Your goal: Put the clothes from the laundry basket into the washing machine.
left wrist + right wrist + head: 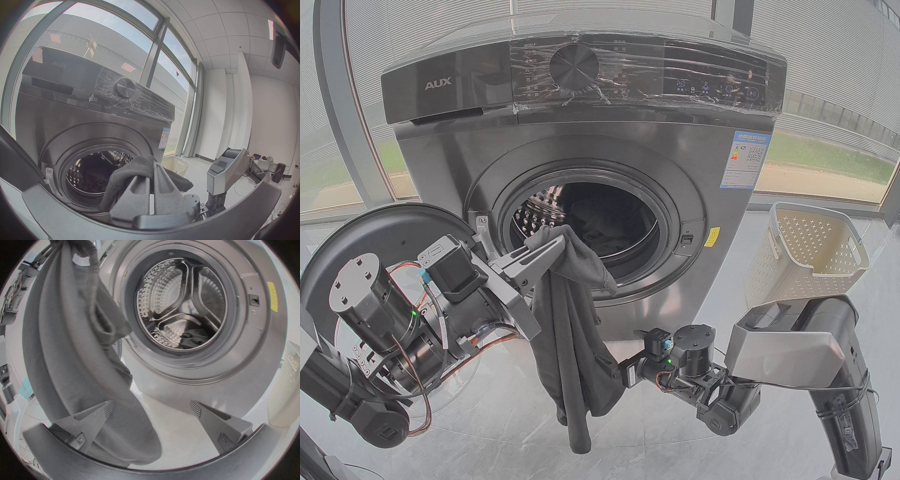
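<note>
A long dark grey garment (569, 350) hangs from my left gripper (553, 245), which is shut on its top end just in front of the washing machine's (581, 156) open drum (600, 219). In the left wrist view the cloth (131, 170) bunches over the closed fingers (165, 187). My right gripper (150, 404) is low near the floor, open, facing the drum. The garment's lower part (78, 365) hangs against one of its fingers (87, 421). Another dark piece of clothing (193, 337) lies inside the drum. The white laundry basket (806, 256) stands tilted to the machine's right.
The round machine door (381, 237) is swung open to the left, behind my left arm. Pale tiled floor (506, 406) lies in front of the machine. Large windows (837, 144) run behind it.
</note>
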